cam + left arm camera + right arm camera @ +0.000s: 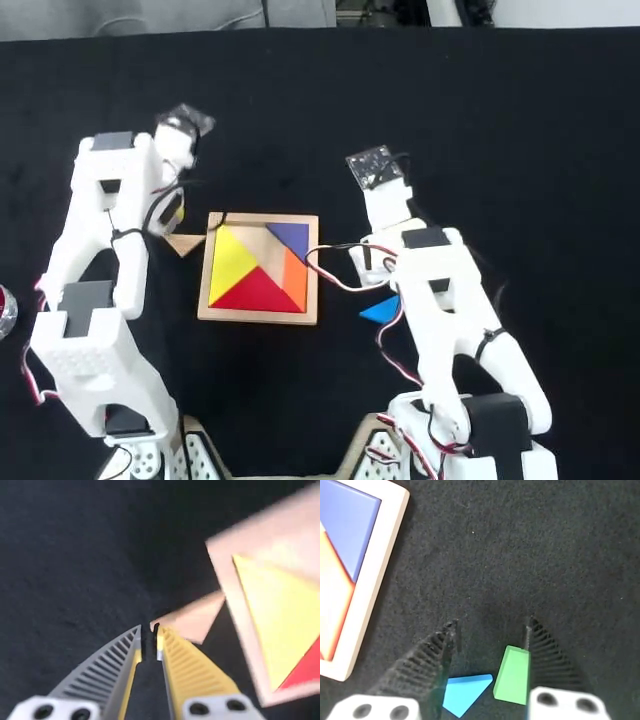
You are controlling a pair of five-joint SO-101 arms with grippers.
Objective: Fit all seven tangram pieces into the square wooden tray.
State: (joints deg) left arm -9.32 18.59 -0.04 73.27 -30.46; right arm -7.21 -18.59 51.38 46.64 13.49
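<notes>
The square wooden tray point(211, 303) lies mid-table and holds yellow point(232, 262), red point(258, 293), orange point(294, 276) and purple-blue point(291, 236) pieces. A plain wood triangle point(185, 243) rests on the cloth against the tray's left side. My left gripper point(150, 629) is shut, its tips above that triangle's point(192, 620) left corner beside the tray point(235, 610). My right gripper point(491, 625) stands open over bare cloth to the right of the tray point(380, 565). A blue triangle point(465, 692) and a green piece point(512, 675) lie between its fingers, near their base. The blue triangle point(380, 310) also shows in the high view.
Black cloth covers the whole table, with wide free room behind the tray and at the far right. A small shiny round object point(5, 308) sits at the left edge. Both arm bases stand at the front edge.
</notes>
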